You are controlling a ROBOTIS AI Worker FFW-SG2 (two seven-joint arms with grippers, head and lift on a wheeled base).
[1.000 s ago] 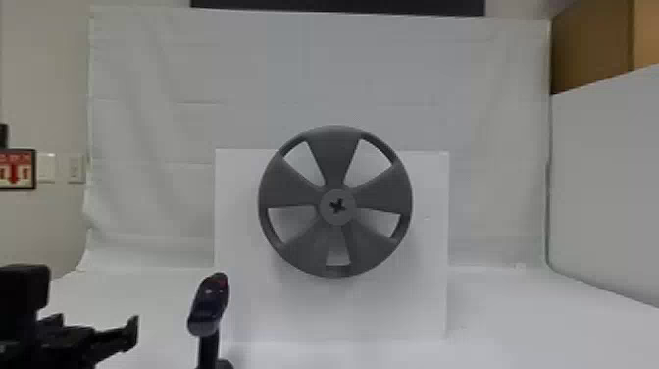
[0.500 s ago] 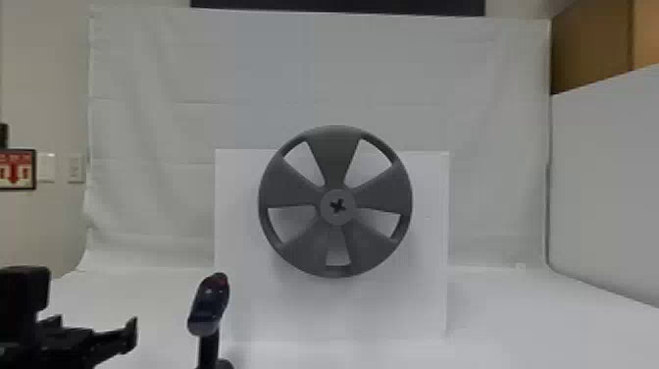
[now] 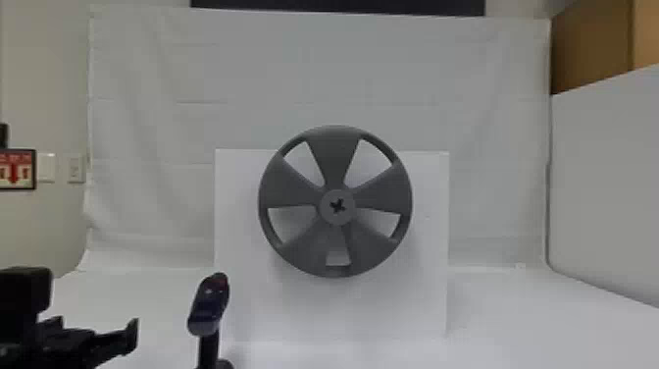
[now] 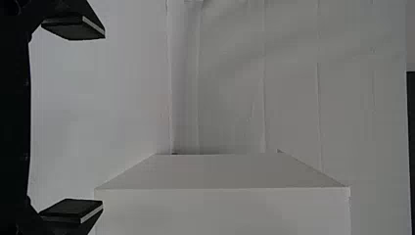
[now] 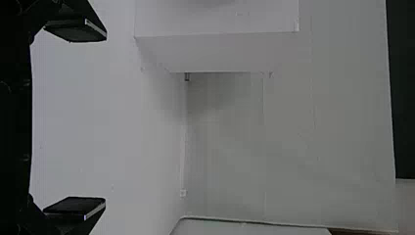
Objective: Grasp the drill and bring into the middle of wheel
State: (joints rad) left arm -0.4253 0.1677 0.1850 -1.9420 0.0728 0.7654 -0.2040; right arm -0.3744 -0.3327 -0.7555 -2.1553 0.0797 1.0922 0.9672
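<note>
In the head view my left gripper (image 3: pixel 96 329) is at the lower left, apart from the drill (image 3: pixel 209 304) and to its left. The dark blue drill stands upright on a black handle, its lower end near the bottom edge. Right of it and farther back, the grey five-spoked wheel (image 3: pixel 336 154) has a cross-shaped mark in its hub (image 3: pixel 337 221). In the left wrist view the left gripper (image 4: pixel 72 119) is open, nothing between its fingers. My right gripper (image 5: pixel 75 119) in the right wrist view is open and holds nothing.
A white box (image 3: pixel 392 304) stands behind the wheel. White cloth (image 3: pixel 490 122) hangs at the back, with a pale panel (image 3: pixel 608 186) along the right side. The white table surface (image 3: pixel 529 333) extends right of the box.
</note>
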